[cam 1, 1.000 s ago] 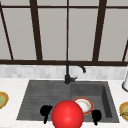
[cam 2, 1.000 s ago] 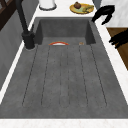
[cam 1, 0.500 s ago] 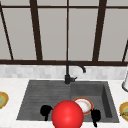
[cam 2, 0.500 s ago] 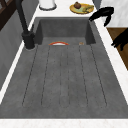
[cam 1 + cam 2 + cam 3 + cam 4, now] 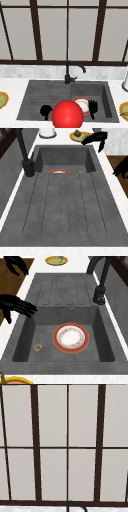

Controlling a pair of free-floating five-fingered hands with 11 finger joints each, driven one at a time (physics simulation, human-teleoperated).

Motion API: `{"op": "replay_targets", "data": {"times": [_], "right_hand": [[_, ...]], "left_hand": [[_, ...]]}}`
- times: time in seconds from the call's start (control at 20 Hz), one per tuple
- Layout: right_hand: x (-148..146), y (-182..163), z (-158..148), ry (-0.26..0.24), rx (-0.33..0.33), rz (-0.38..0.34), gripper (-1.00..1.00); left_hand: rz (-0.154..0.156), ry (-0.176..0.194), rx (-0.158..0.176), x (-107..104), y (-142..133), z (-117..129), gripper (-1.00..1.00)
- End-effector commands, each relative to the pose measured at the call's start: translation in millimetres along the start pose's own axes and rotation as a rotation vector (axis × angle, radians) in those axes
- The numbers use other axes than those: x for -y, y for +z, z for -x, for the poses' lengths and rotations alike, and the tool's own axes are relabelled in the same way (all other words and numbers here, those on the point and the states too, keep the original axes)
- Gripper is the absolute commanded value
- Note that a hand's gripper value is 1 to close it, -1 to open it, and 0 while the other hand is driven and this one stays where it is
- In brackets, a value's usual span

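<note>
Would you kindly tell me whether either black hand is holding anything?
Nothing is held: the left hand and right hand hover free above the grey sink.

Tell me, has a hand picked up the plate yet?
Not yet. Done: nothing to see; the plate lies flat in the sink basin, untouched. In hand: the right hand hovers over the basin's front edge, fingers straight, holding nothing. The left hand hangs by the draining board. Left: touching and gripping the plate.

Red-rimmed white plate [image 5: 71,338] flat in basin.
</note>
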Motion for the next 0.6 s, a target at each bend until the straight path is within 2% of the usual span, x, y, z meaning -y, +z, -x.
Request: {"op": "replay_targets", "data": {"times": [0.0,0.55], "right_hand": [[17,-25,-9,-0.031,-0.016,0.085,-1.00],[61,-89,-40,-0.023,-0.034,0.295,-1.00]], "left_hand": [[0.000,0.000,0.000,0,0,0,0.00],[-0.002,-0.003,-0.002,0,0,0,0.00]]}}
